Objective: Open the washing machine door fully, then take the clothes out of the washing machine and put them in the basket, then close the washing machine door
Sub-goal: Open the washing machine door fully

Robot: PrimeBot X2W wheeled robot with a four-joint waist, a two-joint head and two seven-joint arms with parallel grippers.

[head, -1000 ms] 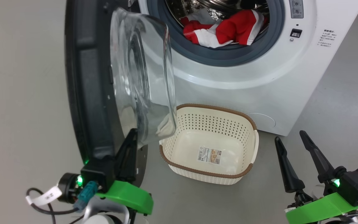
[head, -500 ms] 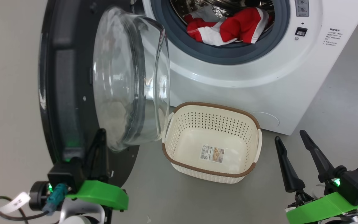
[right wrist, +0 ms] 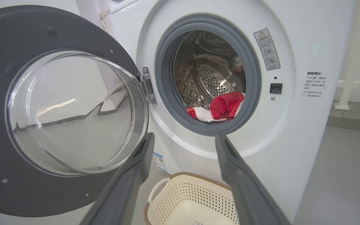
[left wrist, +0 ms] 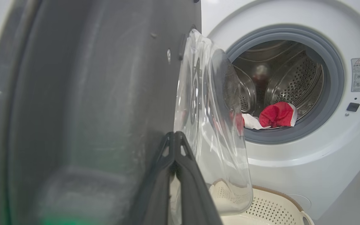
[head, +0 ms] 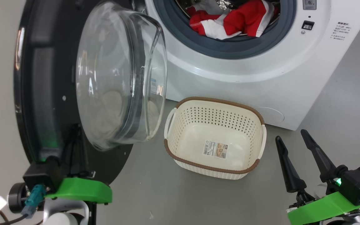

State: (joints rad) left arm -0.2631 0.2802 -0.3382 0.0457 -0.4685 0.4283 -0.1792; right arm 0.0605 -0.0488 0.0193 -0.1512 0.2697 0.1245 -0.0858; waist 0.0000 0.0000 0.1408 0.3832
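- Left wrist view shows the left claw (left wrist: 175,136) with its two dark fingertips pressed together and nothing visible between them. It lies close against the inner black face of the washing machine door (head: 114,78), just beside the glass bowl.
- That door stands swung wide out to the left of the machine. Its black rim faces the room and the clear bowl bulges toward the basket.
- Next along, the basket (head: 212,168) sits upright on the grey floor (head: 167,193), close in front of the machine and below the drum opening. Inside it is only the label sticker on its bottom.
- Above it, the clothes (head: 233,23) lie in a red-and-white heap at the front of the drum, resting on the lower part of the grey rubber ring.
- Around them is the washing machine (head: 245,81), a white box with its opening uncovered.
- Far right, the right claw (head: 291,134) hangs over the floor well apart from the basket, fingers spread wide and holding nothing.
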